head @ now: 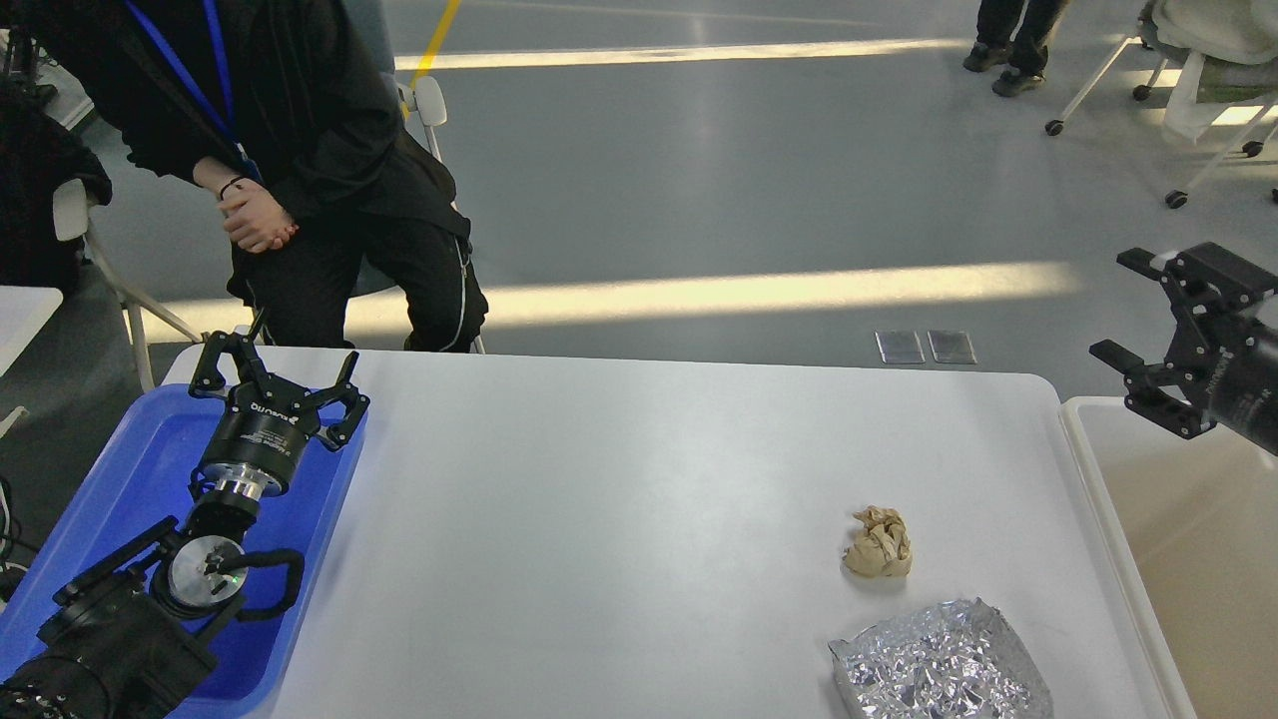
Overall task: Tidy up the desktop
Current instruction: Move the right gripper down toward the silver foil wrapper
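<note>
Below and well to the left of the right gripper (pixel 1148 325), on the near-right part of the desktop (pixel 619 499), lie a crumpled beige paper wad (pixel 879 544) and, just nearer the viewer, a crushed foil tray (pixel 939 671); the two are close but not touching. The right gripper hangs above the beige bin (pixel 1188 539) beside the desktop's right edge, its two fingers spread wide and holding nothing. The left gripper (pixel 275 371), likewise spread and empty, hovers over the blue tray (pixel 150 449) at the desktop's left end, well apart from both pieces of litter. Step in hand, by judgement: between pickups, with two items left to clear. The next move calls for the right gripper to travel left and down over the paper wad, fingers straddling it, then close gently, since crumpled paper yields and may slip from a shallow pinch.
</note>
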### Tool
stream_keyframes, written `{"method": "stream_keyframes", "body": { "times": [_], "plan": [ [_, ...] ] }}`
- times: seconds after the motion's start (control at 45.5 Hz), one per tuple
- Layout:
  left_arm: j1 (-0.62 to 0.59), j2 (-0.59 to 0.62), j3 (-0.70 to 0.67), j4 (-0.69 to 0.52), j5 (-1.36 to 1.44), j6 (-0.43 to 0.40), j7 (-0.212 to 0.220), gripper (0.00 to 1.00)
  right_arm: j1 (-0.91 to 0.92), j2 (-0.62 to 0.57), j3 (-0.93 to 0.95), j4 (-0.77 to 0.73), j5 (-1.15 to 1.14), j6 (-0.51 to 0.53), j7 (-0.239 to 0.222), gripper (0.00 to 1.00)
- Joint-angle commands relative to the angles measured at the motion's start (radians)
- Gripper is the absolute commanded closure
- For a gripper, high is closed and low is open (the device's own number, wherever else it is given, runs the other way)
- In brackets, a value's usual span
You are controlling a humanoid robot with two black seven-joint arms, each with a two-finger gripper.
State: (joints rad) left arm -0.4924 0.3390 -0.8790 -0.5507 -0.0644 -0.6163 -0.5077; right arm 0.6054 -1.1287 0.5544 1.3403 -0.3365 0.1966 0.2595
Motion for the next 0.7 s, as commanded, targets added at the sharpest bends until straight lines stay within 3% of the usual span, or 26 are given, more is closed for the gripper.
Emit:
{"method": "stream_keyframes", "body": {
  "times": [0.0,0.329,0.571,0.681],
  "plan": [
    [0.0,0.0,0.0,0.0,0.0,0.0,0.0,0.0,0.031,-0.065,-0.005,0.033,-0.277,0.116,-0.045,0.0],
    [0.0,0.0,0.0,0.0,0.0,0.001,0.0,0.0,0.002,-0.109,-0.016,0.12,-0.872,0.182,-0.037,0.0],
    [0.0,0.0,0.0,0.0,0.0,0.0,0.0,0.0,-0.033,-0.063,-0.125,0.126,-0.967,0.146,-0.02,0.01],
    [0.0,0.0,0.0,0.0,0.0,0.0,0.0,0.0,-0.053,-0.062,-0.183,0.154,-1.015,0.081,-0.02,0.0]
  ]
}}
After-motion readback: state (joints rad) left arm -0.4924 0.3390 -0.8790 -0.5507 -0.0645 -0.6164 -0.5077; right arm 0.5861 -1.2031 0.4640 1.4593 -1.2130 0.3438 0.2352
